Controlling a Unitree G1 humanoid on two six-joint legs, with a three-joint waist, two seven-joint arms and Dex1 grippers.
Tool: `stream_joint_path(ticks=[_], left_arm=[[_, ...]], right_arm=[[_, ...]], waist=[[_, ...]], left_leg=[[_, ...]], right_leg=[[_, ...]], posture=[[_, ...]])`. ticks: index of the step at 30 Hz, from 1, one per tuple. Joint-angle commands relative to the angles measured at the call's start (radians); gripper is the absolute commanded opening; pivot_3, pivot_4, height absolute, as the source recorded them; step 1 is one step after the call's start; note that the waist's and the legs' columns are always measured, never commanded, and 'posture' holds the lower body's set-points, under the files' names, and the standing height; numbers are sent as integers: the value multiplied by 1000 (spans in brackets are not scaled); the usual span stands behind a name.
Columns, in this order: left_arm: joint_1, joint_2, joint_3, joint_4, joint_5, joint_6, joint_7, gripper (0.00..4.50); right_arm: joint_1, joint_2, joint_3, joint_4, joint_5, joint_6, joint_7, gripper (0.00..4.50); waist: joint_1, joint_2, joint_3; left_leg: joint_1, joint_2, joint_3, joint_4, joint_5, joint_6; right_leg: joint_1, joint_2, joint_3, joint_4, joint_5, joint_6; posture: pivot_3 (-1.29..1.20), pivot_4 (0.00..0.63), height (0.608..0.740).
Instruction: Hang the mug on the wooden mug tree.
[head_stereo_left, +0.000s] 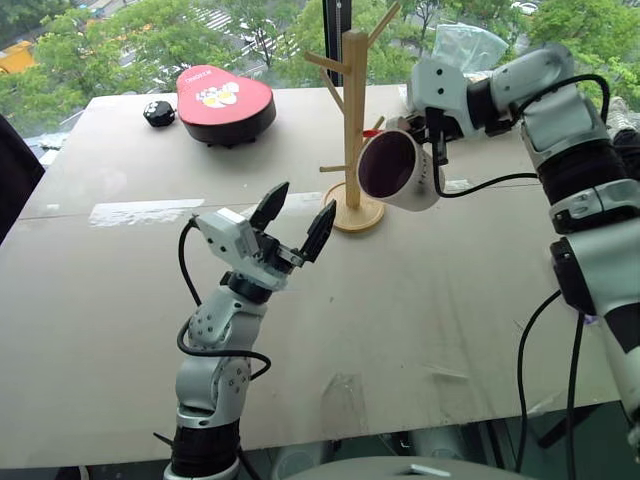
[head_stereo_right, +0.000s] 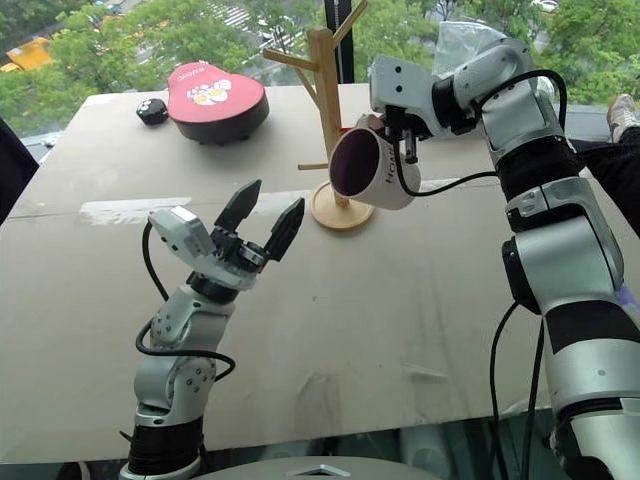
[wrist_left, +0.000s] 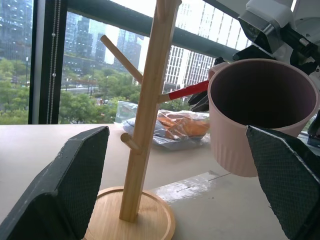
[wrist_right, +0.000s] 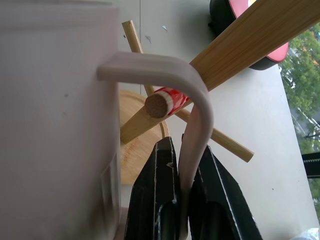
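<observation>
The white mug (head_stereo_left: 400, 170) with its dark maroon inside hangs in the air just right of the wooden mug tree (head_stereo_left: 355, 120), mouth turned toward me. My right gripper (wrist_right: 185, 170) is shut on the mug's loop handle (wrist_right: 165, 70), pinching the handle's outer strip. In the right wrist view the end of the red-tipped peg (wrist_right: 161, 102) shows inside the handle's loop. My left gripper (head_stereo_left: 303, 205) stands open and holds nothing, raised over the table in front of the tree's round base (head_stereo_left: 357, 214) and left of the mug. Its fingers (wrist_left: 75, 185) frame the pole and mug.
A black container with a red lid (head_stereo_left: 225, 103) and a small black object (head_stereo_left: 158, 113) sit at the table's back left. A clear plastic bag (head_stereo_left: 468, 45) lies behind the right arm. The table's front edge (head_stereo_left: 400, 430) is close to me.
</observation>
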Motion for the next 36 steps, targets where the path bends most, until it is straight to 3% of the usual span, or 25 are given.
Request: stream_joint_path(ticks=[1,5,7,11,16,21,24,27,30,33,36], left_arm=[[0,19,-17,-31,4,-13,-21,4500],[-3,27,-30,-27,6,-14,-23,4500],[-6,30,-33,-22,7,-15,-27,4500],[-10,34,-32,-18,3,-12,-31,4500],[-4,46,-35,-11,11,-6,-31,4500],[37,113,-47,8,77,100,7,4500],[100,156,-53,-2,88,167,9,4500],[188,216,-58,-32,129,190,-9,4500],[291,251,-29,-42,145,178,-18,4500],[383,271,-20,-49,148,160,-38,4500],[466,289,-26,-43,161,120,-70,4500]], right_arm=[[-46,2,-29,-18,-13,10,-44,356],[-57,13,-41,-17,-15,37,-78,1731],[-59,12,-44,-20,-14,54,-82,2848],[-59,-6,-57,-11,-13,75,-83,4452],[-66,-40,-113,5,34,138,-71,4452],[36,-135,-202,-83,148,301,56,4452],[253,-200,-295,-283,281,444,102,4452],[568,-211,-411,-532,386,564,8,4452],[927,-154,-522,-750,422,510,-140,4452],[1192,-70,-581,-927,438,468,-270,4452],[1432,32,-599,-1025,406,312,-379,4452]], waist=[[1,0,0],[1,0,0],[1,0,0],[1,0,0],[2,0,0],[5,0,0],[7,-1,-1],[7,-1,-1],[12,3,-1],[14,6,-3],[15,6,-5]], left_leg=[[0,0,0,0,0,0],[0,0,0,0,0,0],[0,-1,0,0,0,0],[0,-1,0,0,0,0],[0,-1,0,0,0,0],[0,-1,-1,0,0,0],[0,-1,-3,-1,0,0],[-1,-1,-2,-1,0,0],[-1,0,-4,-2,0,0],[0,0,-3,-2,0,0],[3,0,-1,-2,0,0]], right_leg=[[0,0,0,0,0,0],[0,0,0,0,0,0],[0,0,0,0,0,0],[0,0,0,0,0,0],[0,0,0,0,0,0],[0,0,-1,0,0,0],[2,0,-1,-3,0,0],[1,-1,0,-2,0,0],[0,-1,0,-1,0,0],[0,0,1,0,0,0],[2,-1,3,2,0,0]], posture=[[0,150,740],[0,150,740],[0,150,740],[0,150,740],[0,150,740],[0,150,740],[0,150,740],[0,150,740],[0,150,740],[0,150,740],[0,150,740]])
